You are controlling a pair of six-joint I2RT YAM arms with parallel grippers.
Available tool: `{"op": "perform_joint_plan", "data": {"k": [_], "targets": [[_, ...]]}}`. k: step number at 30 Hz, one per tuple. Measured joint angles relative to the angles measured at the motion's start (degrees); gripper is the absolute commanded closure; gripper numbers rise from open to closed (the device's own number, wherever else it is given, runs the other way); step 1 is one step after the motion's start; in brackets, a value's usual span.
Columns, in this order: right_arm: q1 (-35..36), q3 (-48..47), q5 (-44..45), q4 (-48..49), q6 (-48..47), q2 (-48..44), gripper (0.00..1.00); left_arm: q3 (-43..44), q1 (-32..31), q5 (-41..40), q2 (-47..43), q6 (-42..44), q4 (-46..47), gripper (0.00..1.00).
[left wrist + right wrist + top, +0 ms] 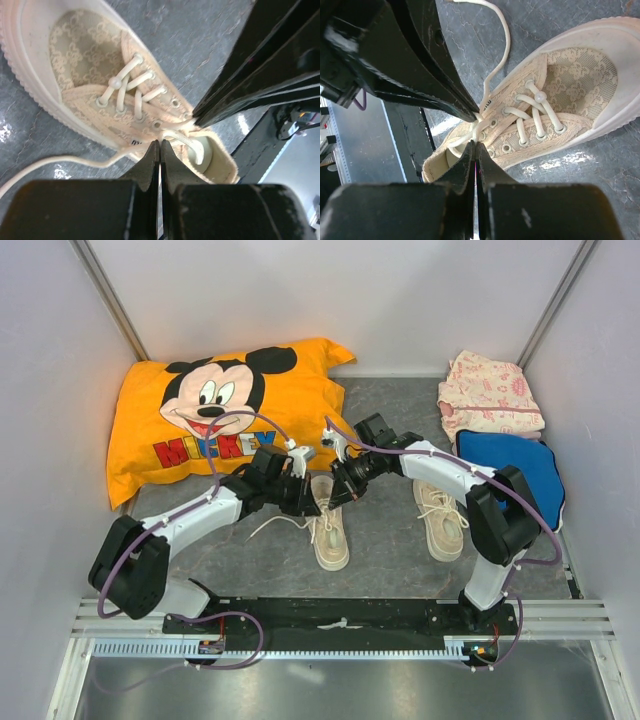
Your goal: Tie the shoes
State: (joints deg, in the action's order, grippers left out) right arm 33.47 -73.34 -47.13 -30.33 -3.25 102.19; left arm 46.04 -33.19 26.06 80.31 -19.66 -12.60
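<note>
The left gripper point(159, 146) and right gripper point(475, 146), both squeezed fully closed, each pinch a white lace point(180, 140), tips nearly meeting just above one shoe point(330, 535), while the other shoe point(441, 521) lies off to the right gripper's side.

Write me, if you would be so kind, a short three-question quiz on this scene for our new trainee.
1. True or false: the left gripper and the right gripper meet over the same shoe.
2. What lies in the far-left corner? A) an orange Mickey pillow B) a cardboard box C) a green towel
3. Fill in: the jaws of both grippers are ____.
Key: 1 true; 2 A; 3 shut.
</note>
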Motion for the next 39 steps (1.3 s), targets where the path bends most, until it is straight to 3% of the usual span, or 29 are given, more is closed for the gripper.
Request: {"op": "perform_joint_plan", "data": {"k": [18,39], "targets": [[-0.24,0.61,-0.57,0.59,0.09,-0.02,0.99,1.95,-1.25,4.37,3.19,-6.51,3.91,0.98],[-0.55,1.68,-1.16,1.20,1.95,-0.04,0.97,-11.87,2.97,10.73,4.31,-20.94,32.06,0.98]]}}
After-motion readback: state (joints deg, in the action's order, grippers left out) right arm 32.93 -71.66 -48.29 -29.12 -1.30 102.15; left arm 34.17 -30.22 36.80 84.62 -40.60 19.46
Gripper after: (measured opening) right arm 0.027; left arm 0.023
